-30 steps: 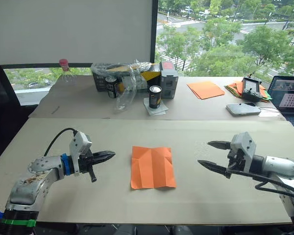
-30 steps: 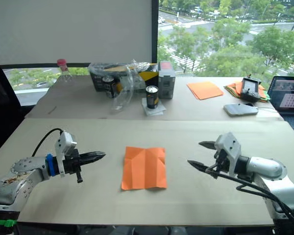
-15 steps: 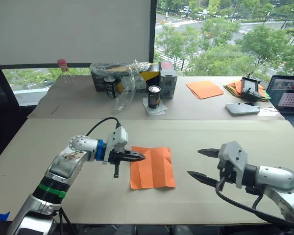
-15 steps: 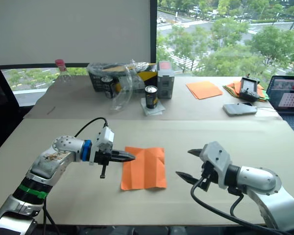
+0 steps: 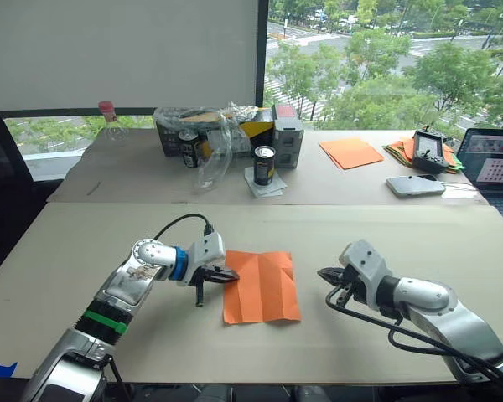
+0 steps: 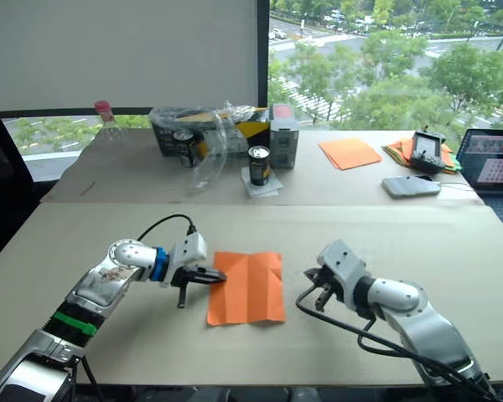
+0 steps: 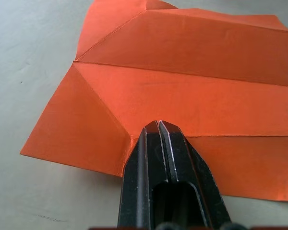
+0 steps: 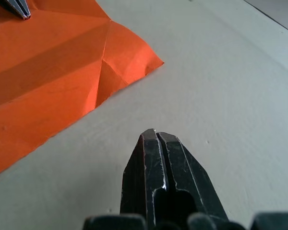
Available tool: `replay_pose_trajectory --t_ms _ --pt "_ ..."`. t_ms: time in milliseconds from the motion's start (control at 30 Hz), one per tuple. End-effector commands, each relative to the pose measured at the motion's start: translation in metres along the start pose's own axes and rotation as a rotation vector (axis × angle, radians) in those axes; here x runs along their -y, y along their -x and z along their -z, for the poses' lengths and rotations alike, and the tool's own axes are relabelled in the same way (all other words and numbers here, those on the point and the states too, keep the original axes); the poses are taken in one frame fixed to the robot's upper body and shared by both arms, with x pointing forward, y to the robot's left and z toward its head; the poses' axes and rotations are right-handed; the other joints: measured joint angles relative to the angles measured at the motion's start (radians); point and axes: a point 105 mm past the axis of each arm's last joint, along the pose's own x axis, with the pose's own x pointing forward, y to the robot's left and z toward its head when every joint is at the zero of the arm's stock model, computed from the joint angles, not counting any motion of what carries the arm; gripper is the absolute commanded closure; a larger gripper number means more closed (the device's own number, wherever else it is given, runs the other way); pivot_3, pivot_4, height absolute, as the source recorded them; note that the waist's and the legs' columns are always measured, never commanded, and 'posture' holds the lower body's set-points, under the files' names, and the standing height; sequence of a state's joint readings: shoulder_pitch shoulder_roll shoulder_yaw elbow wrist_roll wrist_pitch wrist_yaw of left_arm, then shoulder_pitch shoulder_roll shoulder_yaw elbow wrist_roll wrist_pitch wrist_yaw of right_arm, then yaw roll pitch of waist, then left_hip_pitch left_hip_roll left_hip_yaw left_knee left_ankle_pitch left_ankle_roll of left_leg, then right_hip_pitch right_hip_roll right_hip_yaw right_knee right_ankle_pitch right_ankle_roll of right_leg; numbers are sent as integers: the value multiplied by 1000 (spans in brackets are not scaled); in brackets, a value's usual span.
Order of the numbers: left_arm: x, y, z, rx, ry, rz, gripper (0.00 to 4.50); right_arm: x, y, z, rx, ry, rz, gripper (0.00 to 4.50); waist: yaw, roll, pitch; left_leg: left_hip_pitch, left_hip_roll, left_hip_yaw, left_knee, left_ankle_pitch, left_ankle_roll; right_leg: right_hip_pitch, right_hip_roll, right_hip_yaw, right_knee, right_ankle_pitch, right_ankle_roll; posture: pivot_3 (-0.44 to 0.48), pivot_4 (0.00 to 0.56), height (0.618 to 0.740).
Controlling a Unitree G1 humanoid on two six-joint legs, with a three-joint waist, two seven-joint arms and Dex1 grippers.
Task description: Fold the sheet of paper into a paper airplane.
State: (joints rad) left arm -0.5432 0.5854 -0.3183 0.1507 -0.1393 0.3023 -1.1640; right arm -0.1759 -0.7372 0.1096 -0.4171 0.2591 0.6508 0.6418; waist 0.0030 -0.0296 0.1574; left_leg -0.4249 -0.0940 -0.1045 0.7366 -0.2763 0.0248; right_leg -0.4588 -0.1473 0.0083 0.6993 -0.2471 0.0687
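The sheet of paper, bright orange with crease lines, lies flat on the near table between my two arms. My left gripper is shut, and its tip rests on the sheet's left edge, at the point where the creases meet. My right gripper is shut too, with nothing in it. It sits low over the bare table a short way from the sheet's right edge. In the right wrist view the sheet lies off to the left, with the left gripper's tip at its far side.
The far table holds two dark cans, a box with crumpled clear plastic, a bottle, plain orange sheets, a multicoloured paper pile, a phone and a laptop.
My left arm reached in from the left and set its shut tip on the sheet's left edge. My right gripper closed and moved in toward the sheet's right side.
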Motion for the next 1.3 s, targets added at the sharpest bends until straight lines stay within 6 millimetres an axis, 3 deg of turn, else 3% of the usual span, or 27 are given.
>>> replay_pose_trajectory --t_ms 33,267,567,800,967,1100,1300 --pt "3 -10 10 -48 -6 -41 4500 0 -7 -2 -10 46 -37 4481 -1 0 0 0 0 0 0 0 0 0 0 0 0 0 0 0 150 670" --pt "1 -9 44 -190 42 -114 4500 2 -27 -2 -14 153 -98 4481 -2 1 -1 4 0 0 1 0 0 3 0 0 1 0 0 0 150 670" --pt "-1 -8 44 -184 50 -127 4500 9 -55 -9 -7 298 -156 4481 -16 4 -7 7 0 0 0 1 -1 5 0 1 3 0 0 0 150 670" --pt "3 -9 44 -177 59 -133 4500 -13 -60 -18 58 317 -337 4481 -17 4 -10 7 0 0 0 1 -1 4 1 1 3 0 0 0 150 670" --pt "3 -7 44 -179 61 -144 4500 -15 -57 -46 222 193 -352 4481 -16 4 -10 7 0 0 0 1 -1 4 1 1 3 0 0 0 150 670" --pt "3 -6 45 -181 61 -152 4500 -28 -53 -70 363 94 -427 4481 -16 4 -10 7 0 0 0 0 -1 4 1 1 3 0 0 0 150 670" --pt "-1 -2 45 -183 60 -171 4500 -45 -63 -83 400 77 -486 4481 -17 5 -10 7 0 -1 -1 1 -1 4 1 1 3 0 0 0 150 670"
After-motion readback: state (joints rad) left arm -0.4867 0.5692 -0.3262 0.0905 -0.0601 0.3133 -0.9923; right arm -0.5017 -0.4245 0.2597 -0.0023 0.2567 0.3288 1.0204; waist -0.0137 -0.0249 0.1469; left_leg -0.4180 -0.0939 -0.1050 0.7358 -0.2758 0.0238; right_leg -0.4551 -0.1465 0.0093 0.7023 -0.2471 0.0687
